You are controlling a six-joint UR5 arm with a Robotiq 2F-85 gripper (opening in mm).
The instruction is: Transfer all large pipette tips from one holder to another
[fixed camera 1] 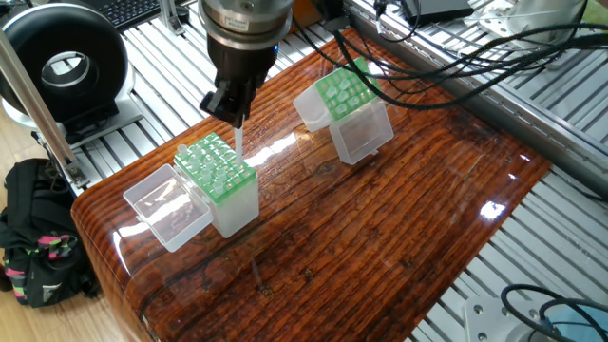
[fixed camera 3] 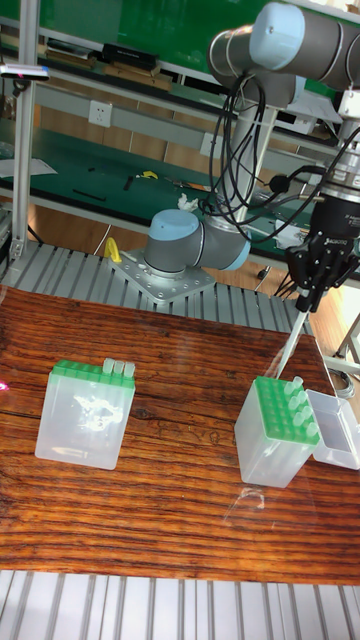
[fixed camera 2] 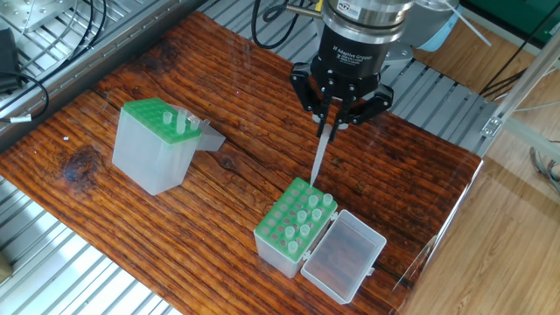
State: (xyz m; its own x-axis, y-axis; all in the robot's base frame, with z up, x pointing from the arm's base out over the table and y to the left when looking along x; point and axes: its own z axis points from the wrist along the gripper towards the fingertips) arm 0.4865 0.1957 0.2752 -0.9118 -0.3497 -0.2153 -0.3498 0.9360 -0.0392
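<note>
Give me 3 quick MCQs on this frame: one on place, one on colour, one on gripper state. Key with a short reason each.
1. Where is the held pipette tip?
A. Above the holder with the open lid lying beside it
B. Above the other holder
C. Lying on the table

2. What colour are the grids on top of both holders?
A. Blue
B. Green
C. Red

3. What is the gripper doing?
A. Open, holding nothing
B. Shut on a pipette tip
C. Shut on a holder lid

Key:
1 A: the tip hangs point down over that holder's corner, in both fixed views.
2 B: both grid tops show green in every view.
3 B: the fingers pinch the tip's wide top end and it hangs between them.
</note>
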